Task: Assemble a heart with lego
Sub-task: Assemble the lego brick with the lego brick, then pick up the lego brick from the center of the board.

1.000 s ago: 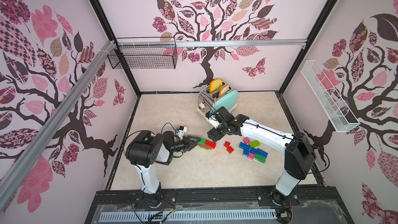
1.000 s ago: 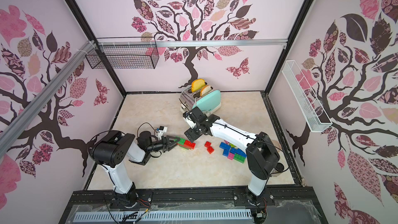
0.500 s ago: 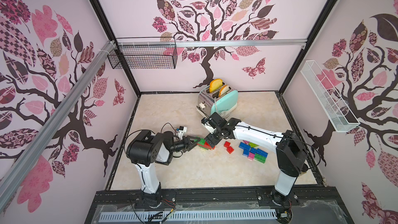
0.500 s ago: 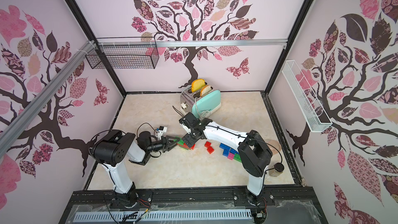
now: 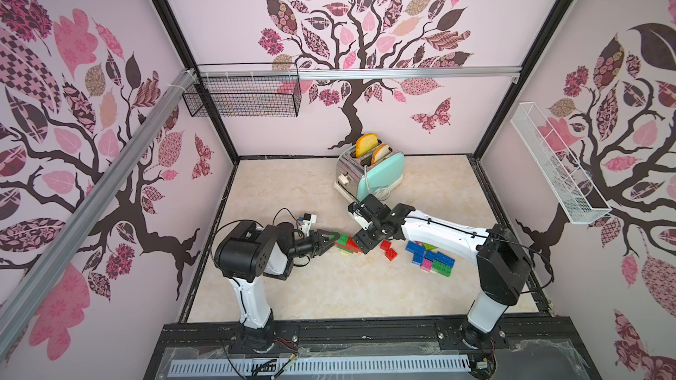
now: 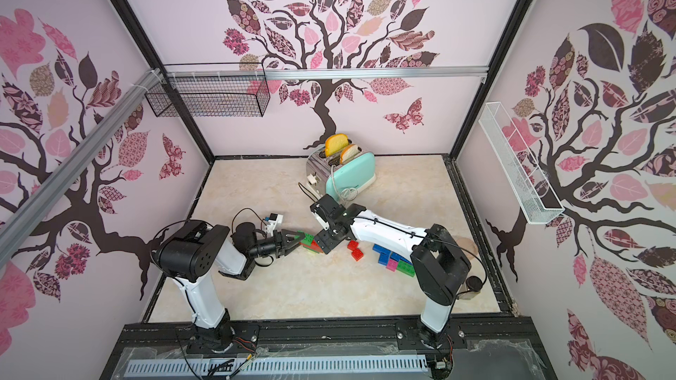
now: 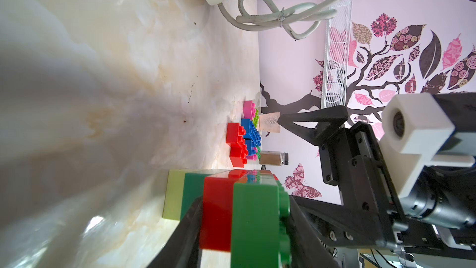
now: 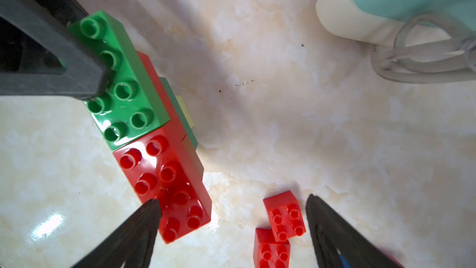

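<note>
A lego stack [image 5: 347, 243] [image 6: 311, 243] lies mid-table: a green brick [image 8: 121, 81] and a red brick [image 8: 164, 184] side by side on top, with dark green and lime layers below. My left gripper [image 5: 331, 239] [image 7: 244, 217] is shut on the stack's green end [image 7: 257, 215]. My right gripper [image 5: 365, 246] [image 8: 231, 199] hangs open just above the table. One of its fingers is over the red brick's end, the other beside two loose red bricks [image 8: 283, 215] [image 5: 387, 250]. More loose lego [image 5: 431, 255] [image 6: 393, 259], blue, pink and green, lies to the right.
A mint toaster [image 5: 376, 173] [image 6: 347, 173] holding toast stands at the back, and its coiled white cable [image 8: 425, 60] lies on the table near my right wrist. A small spice jar [image 7: 273, 158] stands beyond the loose bricks. Wire baskets hang on the walls.
My right arm has moved slightly toward the front and come down over the stack's red end, its jaws a little wider. The left gripper and the stack have not moved.
</note>
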{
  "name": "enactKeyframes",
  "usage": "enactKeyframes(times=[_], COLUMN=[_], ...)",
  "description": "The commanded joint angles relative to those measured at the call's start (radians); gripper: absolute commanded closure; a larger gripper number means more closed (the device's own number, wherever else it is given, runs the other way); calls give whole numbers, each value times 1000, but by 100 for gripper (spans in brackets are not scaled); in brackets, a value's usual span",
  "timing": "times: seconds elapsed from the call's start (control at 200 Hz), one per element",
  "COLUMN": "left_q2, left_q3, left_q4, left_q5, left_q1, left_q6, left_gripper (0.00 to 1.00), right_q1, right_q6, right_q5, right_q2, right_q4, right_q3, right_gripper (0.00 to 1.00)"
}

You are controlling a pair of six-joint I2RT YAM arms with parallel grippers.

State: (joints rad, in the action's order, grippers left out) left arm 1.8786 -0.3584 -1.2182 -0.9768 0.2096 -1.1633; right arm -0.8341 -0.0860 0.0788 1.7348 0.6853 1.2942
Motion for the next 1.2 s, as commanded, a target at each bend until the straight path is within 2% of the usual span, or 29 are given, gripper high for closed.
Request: enactKeyframes(times=[0.0, 0.285, 0.53, 0.93, 1.135, 1.19], left_q2=[14, 13, 7, -1, -8, -9], left_q3=[3, 0, 0, 5, 7, 9], left_q4=[20, 19, 21, 22, 22, 22], left_q5=[17, 16, 17, 17, 17, 17], left_q1=[-6, -6, -5, -6, -5, -6], left_q6=[8, 6, 3, 2, 2, 2], left_gripper=[66, 66, 66, 66, 66, 66], right_q1=[4, 90, 94, 100, 109, 112], right_q6=[6, 28, 44, 46, 38, 37], right_q5=[29, -19, 1, 0, -16, -13], right_q2=[-29, -112, -115, -70, -49, -47], right_q4=[22, 48, 29, -6, 3, 1], right_q3=[-23, -107, -225, -254, -243, -243], right_gripper=[8, 8, 9, 31, 34, 40])
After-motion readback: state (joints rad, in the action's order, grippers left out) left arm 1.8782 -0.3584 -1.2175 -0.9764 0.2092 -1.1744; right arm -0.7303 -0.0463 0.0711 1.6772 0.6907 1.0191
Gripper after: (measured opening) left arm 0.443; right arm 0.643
